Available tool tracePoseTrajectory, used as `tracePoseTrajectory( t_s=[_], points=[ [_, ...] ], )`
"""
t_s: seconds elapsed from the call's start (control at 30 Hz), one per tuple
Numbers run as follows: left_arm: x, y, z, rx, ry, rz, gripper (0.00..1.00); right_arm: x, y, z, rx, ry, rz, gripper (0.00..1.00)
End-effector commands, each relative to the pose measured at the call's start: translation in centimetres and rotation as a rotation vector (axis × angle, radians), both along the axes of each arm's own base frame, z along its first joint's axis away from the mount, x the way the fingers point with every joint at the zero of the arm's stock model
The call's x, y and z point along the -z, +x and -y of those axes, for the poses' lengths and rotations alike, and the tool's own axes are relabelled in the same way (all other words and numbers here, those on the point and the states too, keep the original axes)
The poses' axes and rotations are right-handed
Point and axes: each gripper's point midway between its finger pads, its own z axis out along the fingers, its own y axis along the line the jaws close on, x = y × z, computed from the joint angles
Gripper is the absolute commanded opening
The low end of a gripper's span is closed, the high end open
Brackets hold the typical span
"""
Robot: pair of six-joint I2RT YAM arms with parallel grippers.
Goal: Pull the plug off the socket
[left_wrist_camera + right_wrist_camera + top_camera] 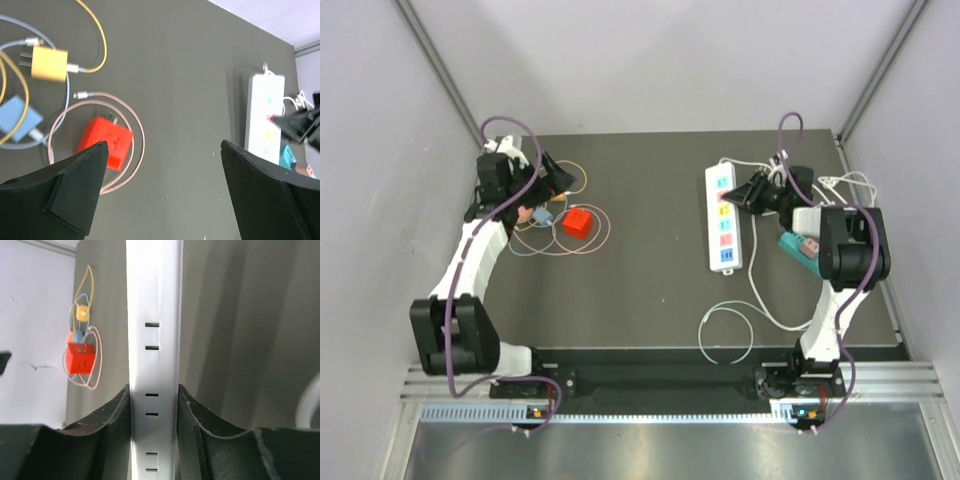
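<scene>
The left gripper (163,145) stands wide open above the dark table (650,290), its two black fingers far apart with nothing between them. Just under its left finger lies the red plug (105,141), flat on the table with its metal prongs free of any socket and a pink cable (100,94) looping around it. Beyond the red plug, further toward the table's left edge, sit a yellow plug (49,64) with a yellow cable and a blue plug (17,118) with a pale blue cable, all three close together with their cables overlapping. Well apart from them, on the right side of the table, the right gripper (154,390) is closed on the white power strip (154,300), one finger on its top face and one beneath it, near its far end. The slots that show along the strip in the right wrist view are small openings in its white side. From above, the strip lies lengthwise with coloured panels on its face. Its white cord (725,335) curls across the table toward the near edge. A teal block (798,250) lies just beside the right arm.
</scene>
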Motion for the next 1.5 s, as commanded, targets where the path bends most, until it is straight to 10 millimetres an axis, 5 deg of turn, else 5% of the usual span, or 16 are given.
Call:
tracePoseTrajectory(
  t_s=[0.0,0.17,0.4,0.53,0.73,1.03,1.3,1.33,1.47],
  points=[
    [-2.7,-1.9,-0.7,-0.028,0.025,0.121,0.99,-3.1,3.8,-0.6,0.009,-0.02,0.112,0.02],
    [-2.4,-5.5,-1.3,-0.063,0.045,0.113,0.99,-2.4,6.1,-2.6,-0.006,-0.05,0.106,0.08],
    [-1.6,-9.1,-0.9,-0.035,0.057,0.094,0.99,-2.2,9.0,-2.6,0.005,-0.114,0.132,0.14],
    [-1.1,-10.5,-0.9,-0.023,0.086,0.097,0.99,-1.8,9.3,-1.8,-0.004,-0.209,0.145,0.4],
    [0.5,-11.8,-0.5,0.008,0.084,0.056,0.99,-2.0,9.0,-0.9,-0.019,-0.305,0.185,0.64],
    [-0.2,-12.2,0.0,0.049,0.087,0.075,0.99,-5.5,4.9,0.7,-0.192,-0.551,0.284,0.91],
    [0.6,-12.5,1.3,0.132,0.063,0.072,0.99,-8.4,-1.2,2.0,-0.366,-0.714,0.347,0.97],
    [1.1,-12.6,1.5,0.141,0.049,0.062,0.99,-8.7,-3.7,3.4,-0.436,-0.811,0.357,0.98],
    [1.1,-12.7,1.6,0.146,0.042,0.066,0.99,-11.0,-6.1,6.2,-0.454,-0.965,0.385,0.98]
  ],
)
